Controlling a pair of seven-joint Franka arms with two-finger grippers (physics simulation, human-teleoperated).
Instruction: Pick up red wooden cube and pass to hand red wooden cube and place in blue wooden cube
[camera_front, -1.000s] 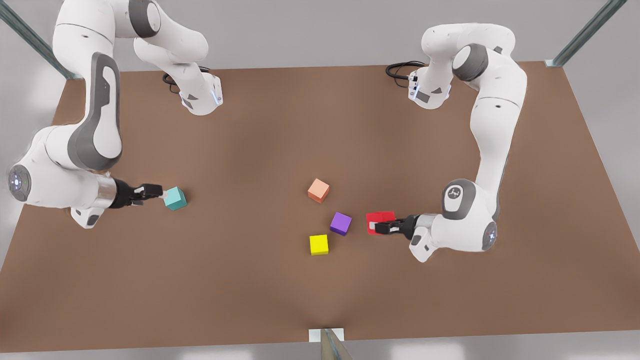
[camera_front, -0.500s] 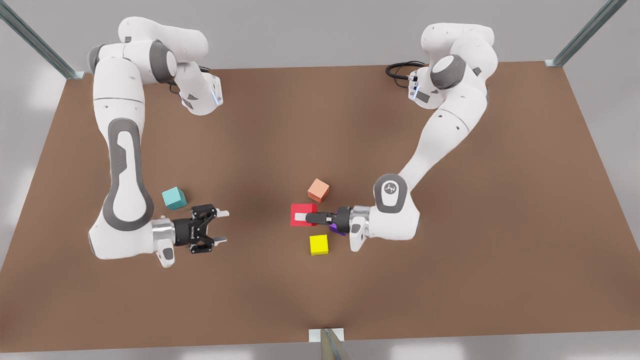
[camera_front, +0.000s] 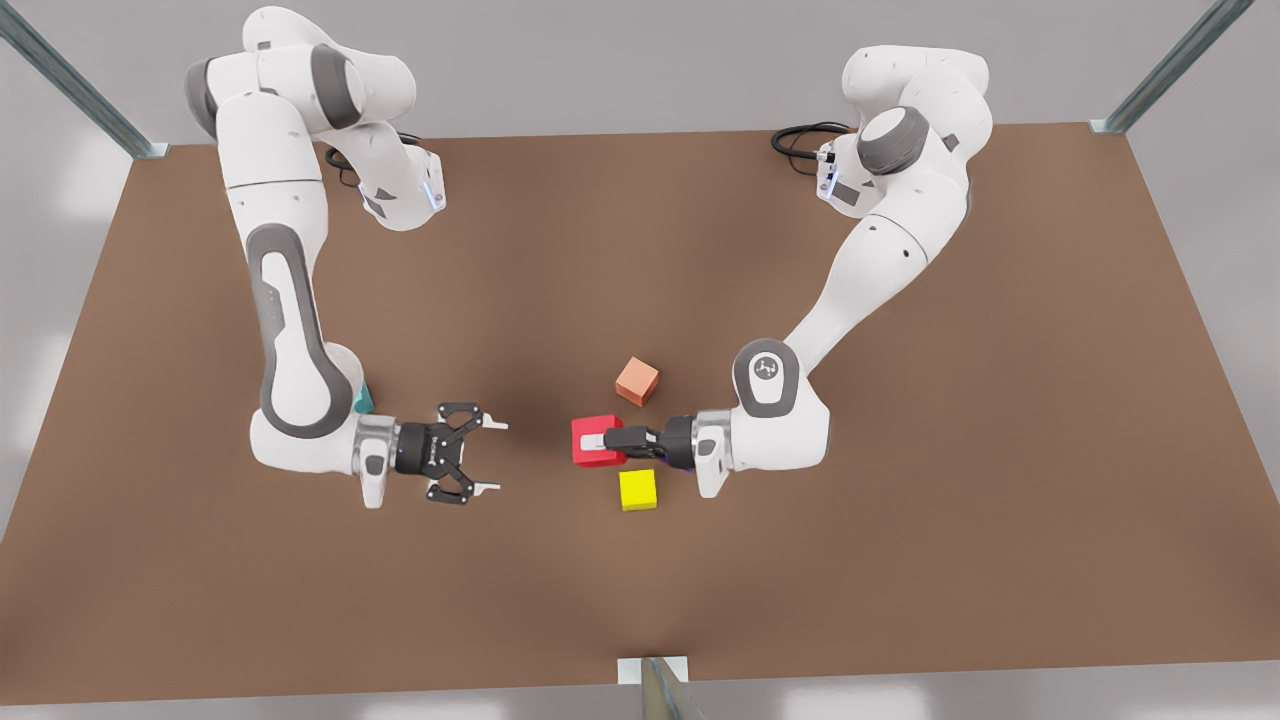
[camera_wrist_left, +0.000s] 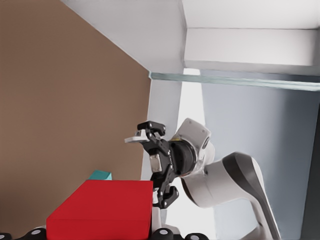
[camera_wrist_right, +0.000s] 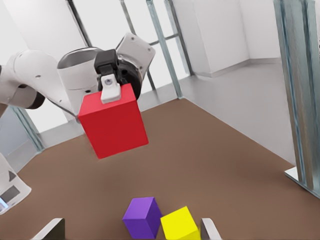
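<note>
we have brought our left gripper (camera_front: 600, 441), clenched on the red wooden cube (camera_front: 590, 442), further toward the frame's centre; our right gripper (camera_front: 492, 457), fingers spread, moved closer. the handover seems near. the blue wooden cube (camera_front: 362, 400) waits behind.

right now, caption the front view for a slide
Left hand holds red cube out toward the open right hand.

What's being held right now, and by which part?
The left gripper holds the red wooden cube, fingers on opposite faces. The right gripper is open and empty.
</note>
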